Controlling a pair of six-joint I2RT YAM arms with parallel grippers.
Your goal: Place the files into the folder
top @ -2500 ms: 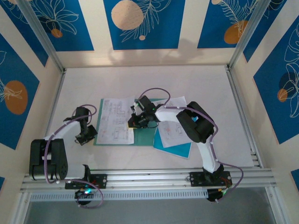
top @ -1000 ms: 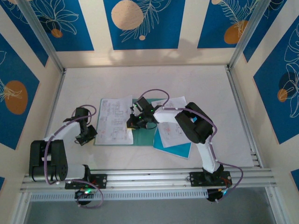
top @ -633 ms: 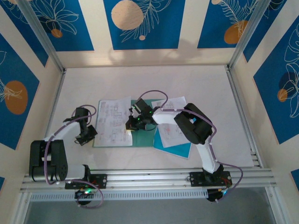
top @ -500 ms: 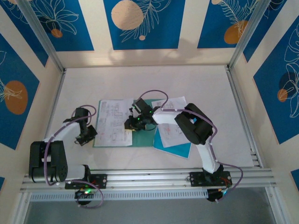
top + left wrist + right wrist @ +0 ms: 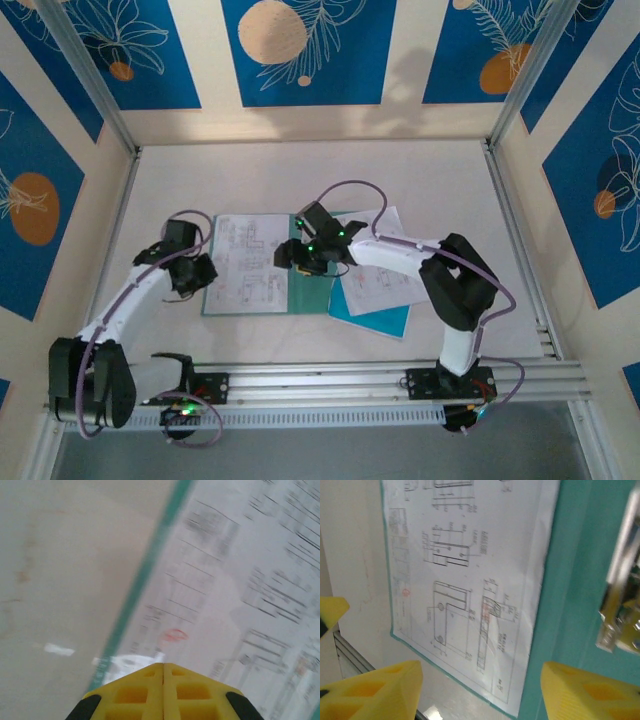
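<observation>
The file sheet (image 5: pixel 248 262) lies flat on the left leaf of the folder (image 5: pixel 312 294), just ahead of the right gripper (image 5: pixel 481 690). A second ago these jaws were closed. Now they stand well apart with nothing between them, so I judge this sheet is delivered. Its long axis runs away from the arm bases, along the clip (image 5: pixel 619 595). The left gripper (image 5: pixel 163 667) is closed and empty over the sheet's left edge. Another sheet (image 5: pixel 385 278) waits behind the right fingers.
</observation>
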